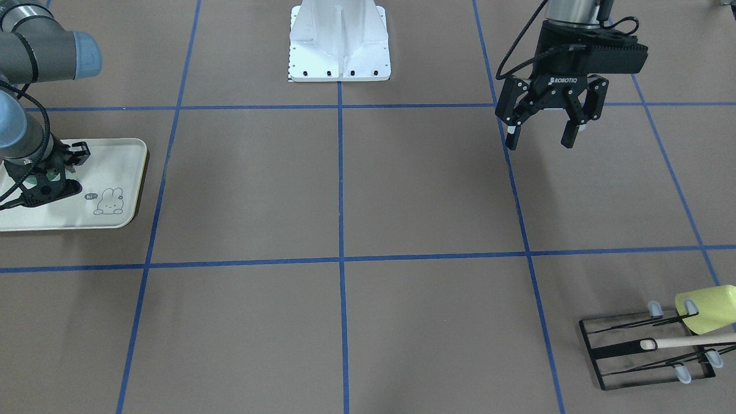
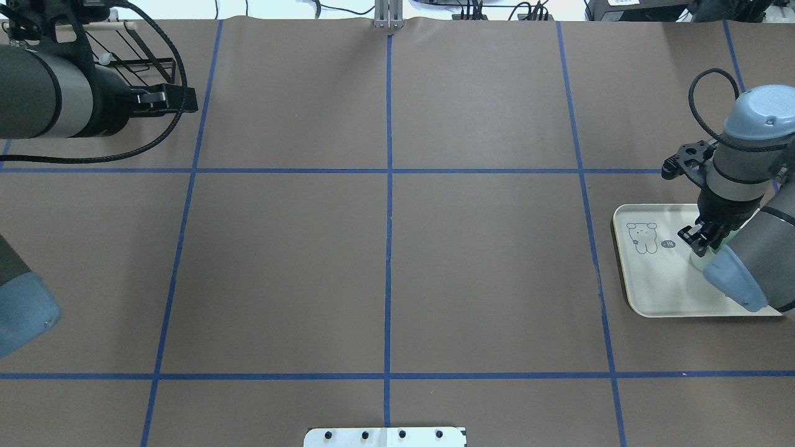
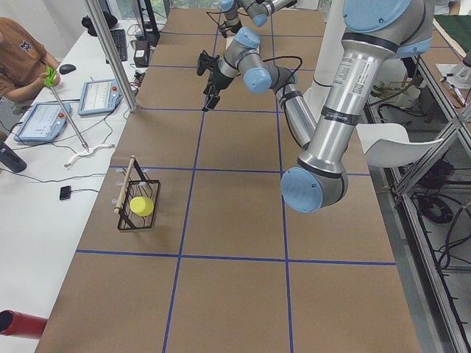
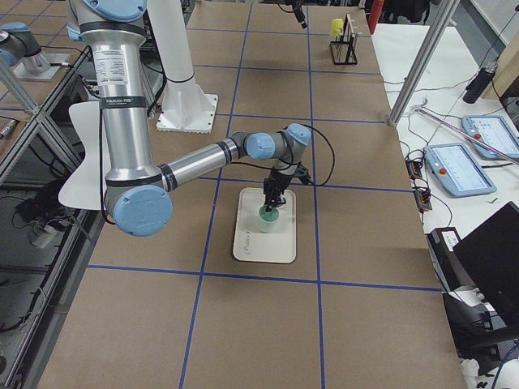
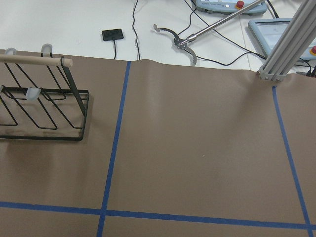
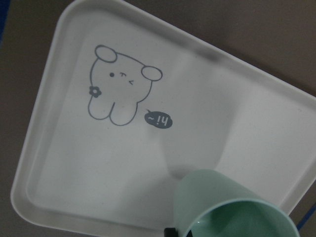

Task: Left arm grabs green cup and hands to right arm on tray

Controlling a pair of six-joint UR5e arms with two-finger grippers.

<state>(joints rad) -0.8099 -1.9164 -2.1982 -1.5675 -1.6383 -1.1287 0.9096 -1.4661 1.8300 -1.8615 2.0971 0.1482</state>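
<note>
The green cup sits low over the cream tray, beside its bunny drawing. It also shows in the exterior right view on the tray. My right gripper is opening at the cup's rim from above. In the front-facing view the right gripper covers most of the cup over the tray. I cannot tell whether the cup's base touches the tray. My left gripper is open and empty above the table, far from the tray.
A black wire rack holds a yellow-green cup and a wooden rod at the table's far corner on my left side. The rack also shows in the left wrist view. The white robot base stands mid-table at my edge.
</note>
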